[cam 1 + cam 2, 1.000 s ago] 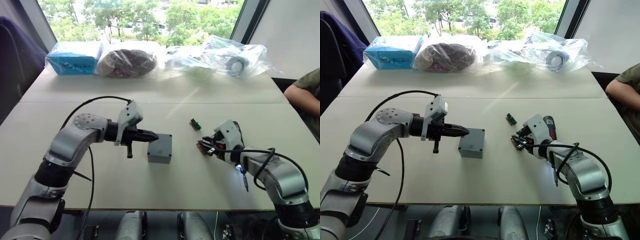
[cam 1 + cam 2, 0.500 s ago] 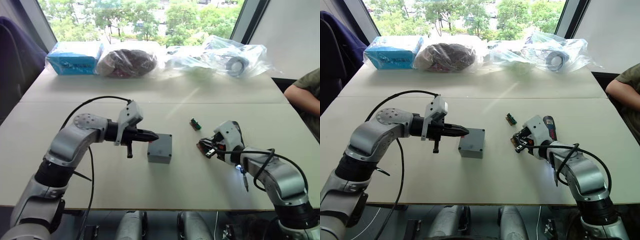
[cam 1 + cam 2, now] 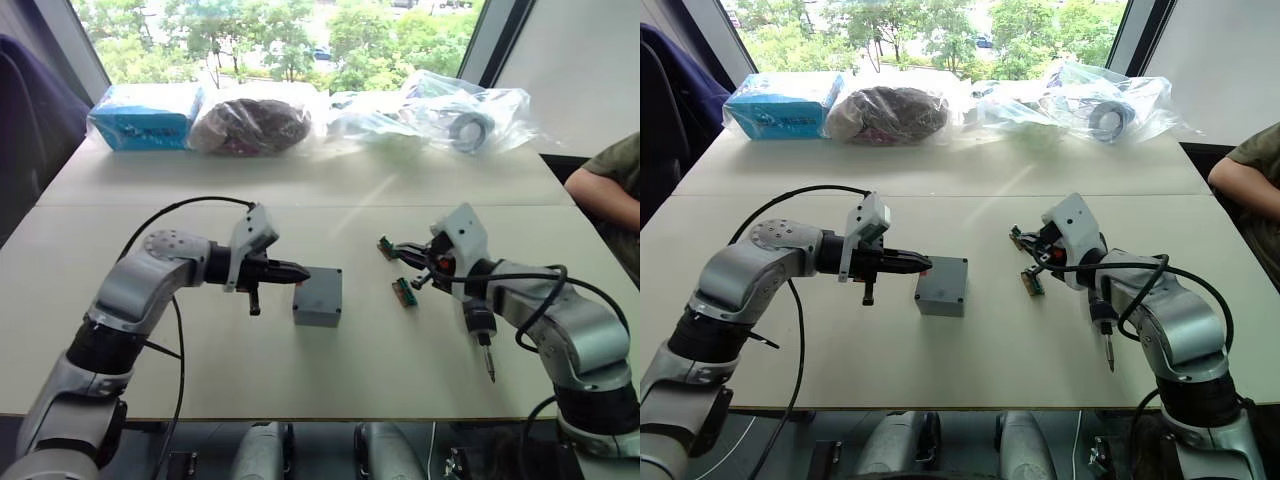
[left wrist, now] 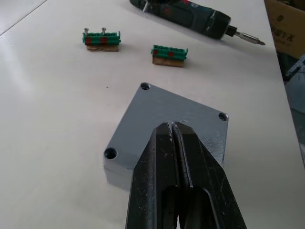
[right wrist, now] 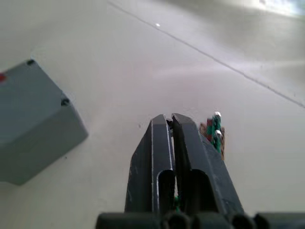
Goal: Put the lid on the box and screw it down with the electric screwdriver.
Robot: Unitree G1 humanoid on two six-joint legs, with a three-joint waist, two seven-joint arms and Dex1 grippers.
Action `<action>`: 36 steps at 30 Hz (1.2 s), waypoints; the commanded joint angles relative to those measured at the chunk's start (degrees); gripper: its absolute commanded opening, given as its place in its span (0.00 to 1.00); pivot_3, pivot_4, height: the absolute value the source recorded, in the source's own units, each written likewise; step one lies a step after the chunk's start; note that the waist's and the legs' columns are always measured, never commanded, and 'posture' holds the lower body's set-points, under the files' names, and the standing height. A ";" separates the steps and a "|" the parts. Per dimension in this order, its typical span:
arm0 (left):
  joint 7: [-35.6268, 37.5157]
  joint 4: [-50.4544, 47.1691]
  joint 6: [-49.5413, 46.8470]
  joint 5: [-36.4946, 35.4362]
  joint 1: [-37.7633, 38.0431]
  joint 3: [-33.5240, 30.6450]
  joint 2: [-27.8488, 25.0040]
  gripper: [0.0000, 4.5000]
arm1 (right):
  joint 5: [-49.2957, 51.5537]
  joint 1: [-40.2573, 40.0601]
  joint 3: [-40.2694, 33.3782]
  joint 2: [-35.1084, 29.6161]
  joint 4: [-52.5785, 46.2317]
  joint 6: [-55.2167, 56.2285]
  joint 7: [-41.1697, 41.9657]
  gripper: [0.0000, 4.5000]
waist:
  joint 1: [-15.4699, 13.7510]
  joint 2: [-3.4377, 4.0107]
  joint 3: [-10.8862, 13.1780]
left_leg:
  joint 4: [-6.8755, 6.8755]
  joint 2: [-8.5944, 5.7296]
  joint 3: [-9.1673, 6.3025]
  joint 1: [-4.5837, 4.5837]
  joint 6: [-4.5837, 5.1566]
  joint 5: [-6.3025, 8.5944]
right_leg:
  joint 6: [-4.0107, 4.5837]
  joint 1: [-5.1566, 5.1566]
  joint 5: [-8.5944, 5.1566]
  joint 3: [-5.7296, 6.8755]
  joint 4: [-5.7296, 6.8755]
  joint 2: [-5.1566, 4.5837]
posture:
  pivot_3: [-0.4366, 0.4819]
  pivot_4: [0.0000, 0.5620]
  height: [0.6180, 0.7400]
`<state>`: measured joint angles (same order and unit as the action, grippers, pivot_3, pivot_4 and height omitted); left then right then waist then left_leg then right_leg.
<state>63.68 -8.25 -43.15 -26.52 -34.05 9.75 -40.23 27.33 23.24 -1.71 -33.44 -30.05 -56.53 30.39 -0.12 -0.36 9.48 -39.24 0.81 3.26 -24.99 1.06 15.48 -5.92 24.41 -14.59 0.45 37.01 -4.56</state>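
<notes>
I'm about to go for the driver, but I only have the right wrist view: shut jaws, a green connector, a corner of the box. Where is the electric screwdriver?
Observer: The electric screwdriver lies on the table below your right forearm, on the far side of the connectors from the box.
Operator: Is the lid seated?
Observer: Yes, the lid sits on the box; its corner holes look empty.
Operator: And the left arm?
Observer: Its jaws are shut, tips over the lid's edge.
</notes>
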 commanded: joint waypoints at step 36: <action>-1.93 -3.24 -0.44 -2.75 1.68 -3.93 -1.29 0.00 | -4.25 -0.76 10.78 5.06 5.13 7.53 1.33 0.02 | -0.43 -0.01 0.00 | 0.01 -0.01 0.06 0.00 0.00 0.00 | 0.00 -0.02 0.00 0.00 -0.01 -0.09 | 0.48 0.27 1.00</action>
<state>61.37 -10.11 -43.52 -28.20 -31.40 6.36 -41.70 23.25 22.48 9.17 -28.79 -24.49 -49.72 31.91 -0.55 -0.37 9.48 -39.23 0.80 3.32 -24.99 1.06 15.48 -5.92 24.39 -14.60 0.45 37.00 -4.65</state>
